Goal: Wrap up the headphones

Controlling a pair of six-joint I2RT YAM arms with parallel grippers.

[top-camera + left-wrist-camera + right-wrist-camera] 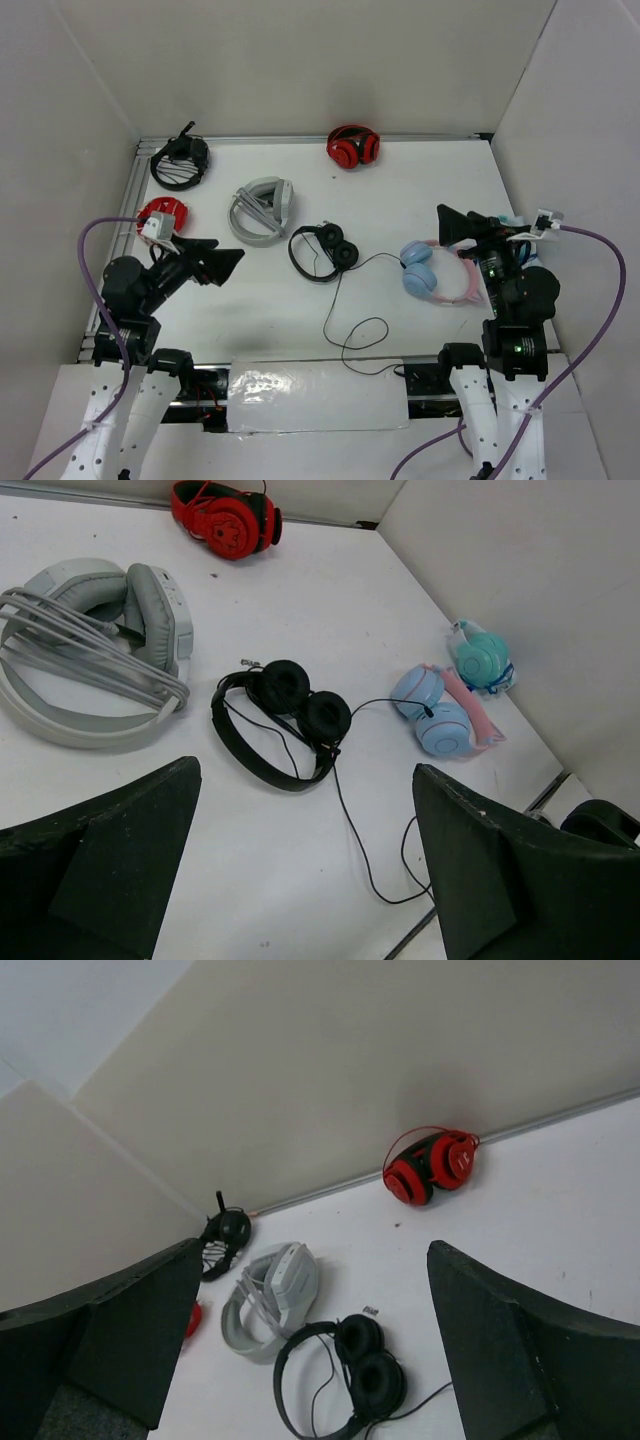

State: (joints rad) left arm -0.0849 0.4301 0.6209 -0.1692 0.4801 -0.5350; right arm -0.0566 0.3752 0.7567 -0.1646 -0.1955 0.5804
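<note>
The headphones (427, 271), with light blue round cups and a pink cat-ear headband, lie on the white table at the right; they also show in the left wrist view (440, 718). Their thin dark cable (338, 300) runs left from the cups, then down in loose loops toward the front edge (352, 825). My right gripper (445, 225) is open and empty, hovering high above and behind the cups; its wrist view (315, 1250) does not show them. My left gripper (232, 262) is open and empty at the left, well apart from them (305, 778).
A small black on-ear pair (325, 250) lies mid-table beside the cable. A grey-white headset (262, 210), a red pair (352, 147) at the back wall, a black headset (180, 162) and a red item (162, 212) lie left. A teal pair (480, 658) sits by the right wall.
</note>
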